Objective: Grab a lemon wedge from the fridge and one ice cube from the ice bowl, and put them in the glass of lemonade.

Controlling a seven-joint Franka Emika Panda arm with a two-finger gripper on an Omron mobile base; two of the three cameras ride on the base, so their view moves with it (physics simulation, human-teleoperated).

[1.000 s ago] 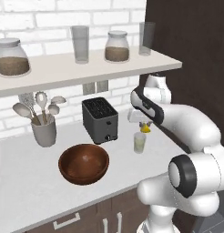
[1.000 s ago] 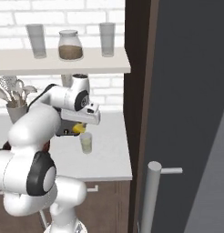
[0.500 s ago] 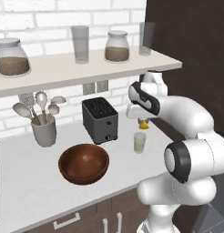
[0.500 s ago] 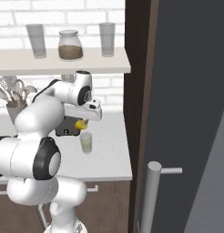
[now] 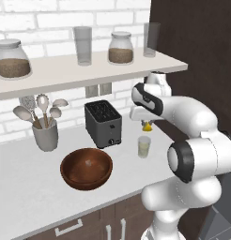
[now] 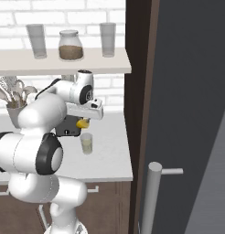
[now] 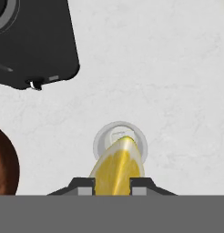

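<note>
Lemon wedge (image 7: 117,168) sat pinched between the two dark fingers of the tool (image 7: 113,183), which was closed narrowly on it; in the hand view the yellow piece covered part of the rim of the glass of lemonade (image 7: 119,136) directly below. From the left base view the tool (image 5: 147,124) hung above the glass of lemonade (image 5: 144,146), clear of it, with the wedge (image 5: 147,125) showing as a small yellow spot under the hand. The right base view gave the same: wedge (image 6: 82,123) over the tumbler (image 6: 87,143), a gap between them. The glass stood on the white desk (image 5: 23,187), just to the right of the black toaster (image 5: 103,123). The ice bowl (image 5: 86,168), dark wood, rested in front of the toaster and to the left of the glass, near it but not touching. A grey cup of spoons (image 5: 45,135) stood further left by the brick wall. The fridge (image 6: 187,109) rose at the right of the desk, its silver handle (image 6: 151,197) in the foreground.
</note>
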